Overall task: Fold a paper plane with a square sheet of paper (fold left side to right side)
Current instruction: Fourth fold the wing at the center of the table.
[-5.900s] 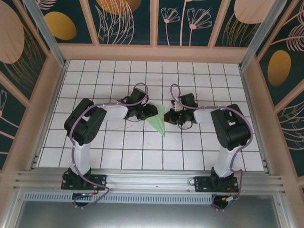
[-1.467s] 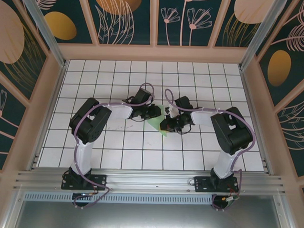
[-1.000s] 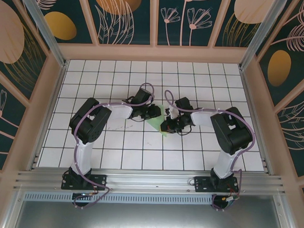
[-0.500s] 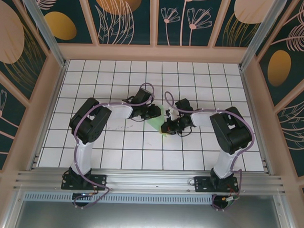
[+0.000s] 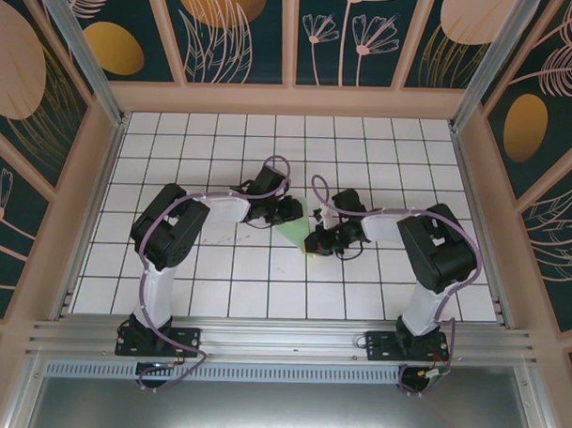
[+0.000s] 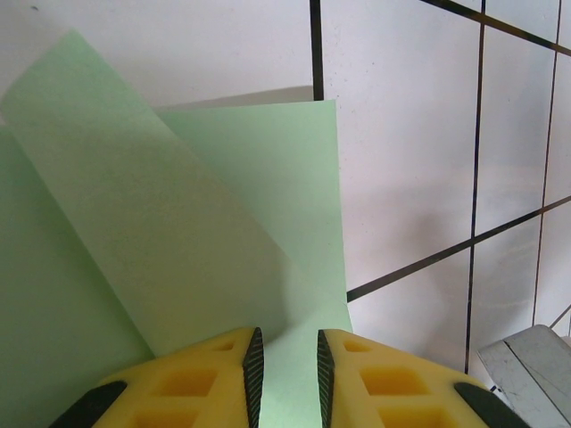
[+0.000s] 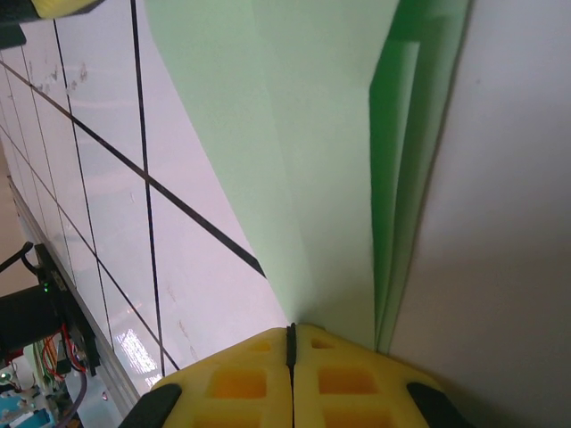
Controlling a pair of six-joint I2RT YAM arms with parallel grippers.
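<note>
The pale green paper [image 5: 296, 233] lies on the tiled table, folded into a narrow wedge that points toward the near edge. My left gripper [image 5: 293, 212] sits on its wide far end. In the left wrist view the fingers [image 6: 285, 343] stand a narrow gap apart, with folded paper [image 6: 178, 223] showing flat beneath them. My right gripper [image 5: 312, 241] is at the narrow near end. Its yellow fingers [image 7: 290, 332] are shut tip to tip where the paper [image 7: 312, 134] tapers in. Layered folds run along the paper's right edge.
The white grid table [image 5: 218, 287] is walled by a pink frame [image 5: 100, 170] on three sides. An aluminium rail [image 5: 282, 341] carries both arm bases at the near edge. Both arms reach inward and nearly meet at the centre.
My right gripper has slid along the paper toward its narrow near end, staying shut. The left gripper has held still on the wide end.
</note>
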